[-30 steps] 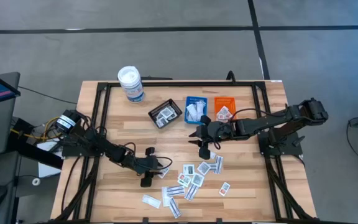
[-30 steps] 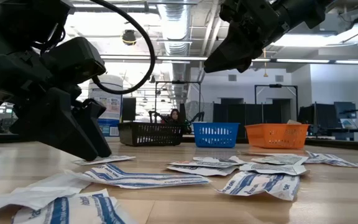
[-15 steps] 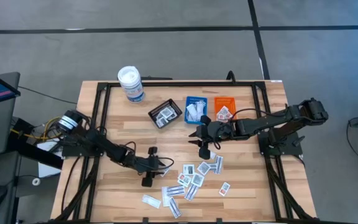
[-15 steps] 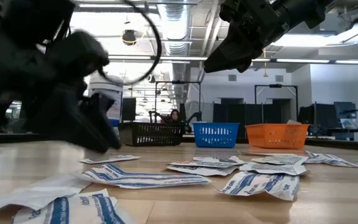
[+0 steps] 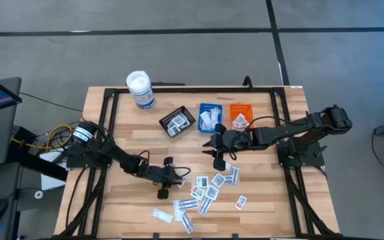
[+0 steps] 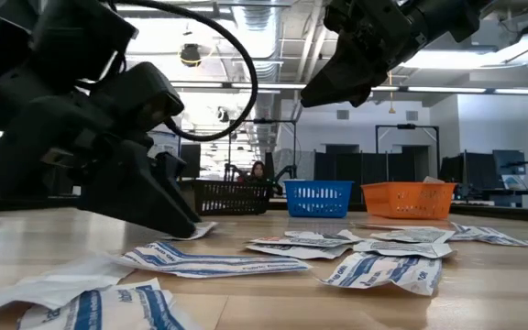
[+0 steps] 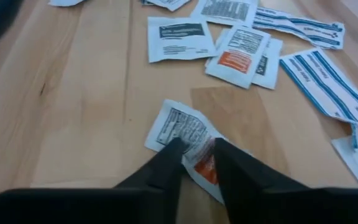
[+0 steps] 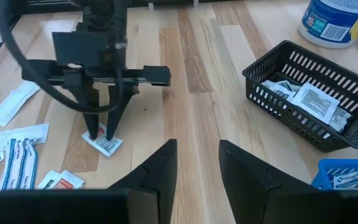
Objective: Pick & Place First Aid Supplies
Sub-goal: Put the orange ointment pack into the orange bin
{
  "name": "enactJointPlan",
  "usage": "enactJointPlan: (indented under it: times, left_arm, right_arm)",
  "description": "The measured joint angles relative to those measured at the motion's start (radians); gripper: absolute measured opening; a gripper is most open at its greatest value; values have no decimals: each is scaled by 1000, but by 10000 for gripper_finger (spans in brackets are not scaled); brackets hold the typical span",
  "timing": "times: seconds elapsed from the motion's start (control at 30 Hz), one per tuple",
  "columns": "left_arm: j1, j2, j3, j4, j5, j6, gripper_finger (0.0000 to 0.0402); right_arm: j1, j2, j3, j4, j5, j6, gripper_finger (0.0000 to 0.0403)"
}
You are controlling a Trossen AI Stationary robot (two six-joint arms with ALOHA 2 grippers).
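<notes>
The first aid supplies are small white packets scattered over the near middle of the table (image 5: 209, 189) (image 6: 374, 266). More of them lie in the black tray (image 5: 177, 122), the blue tray (image 5: 210, 117) and the orange tray (image 5: 241, 115). My left gripper (image 7: 197, 148) (image 5: 177, 179) is low at the pile's left edge, open by a narrow gap, with its tips on one packet with black and orange print (image 7: 182, 127) (image 8: 107, 144). My right gripper (image 8: 197, 152) (image 5: 212, 152) hangs open above the table, in front of the trays, with nothing between its fingers. My left gripper has both fingertips (image 7: 174, 148) set on the upper face of the packet, one on its black-printed half (image 7: 178, 127), the other beside the orange print (image 7: 205, 167). The fingers slant down from the table's left. The packet lies on the wood, slightly buckled in the gap.
A white round canister with a blue label (image 5: 141, 90) stands at the far left. A black frame (image 5: 105, 120) runs round the table top. Bare wood lies left of my left gripper (image 7: 79, 93) and between the two grippers (image 8: 185, 68).
My left gripper has moved toward the table's right edge and come down, so that its tips now stand on the packet at the pile's left edge. My right gripper has kept still.
</notes>
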Motion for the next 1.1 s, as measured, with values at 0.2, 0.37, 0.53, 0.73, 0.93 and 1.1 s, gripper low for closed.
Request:
enactJointPlan:
  times: [0.2, 0.37, 0.53, 0.73, 0.93, 1.1]
  left_arm:
    - [45, -5, -2, 1, 35, 0, 20]
    - [58, -5, -10, 58, 36, 1, 15]
    - [59, -62, -15, 41, -46, 84, 21]
    - [81, -147, -11, 58, -157, 184, 11]
    - [114, -187, -11, 60, -157, 192, 18]
    - [122, -189, -11, 55, -154, 192, 15]
  right_arm:
    - [0, 0, 0, 0, 0, 0, 113]
    - [0, 3, 0, 9, 0, 4, 113]
    - [11, 86, 1, 83, -33, 60, 113]
    - [23, 260, 9, 263, -96, 186, 113]
    - [-4, 377, 92, 288, -169, 292, 113]
    - [-26, 437, 146, 280, -173, 341, 113]
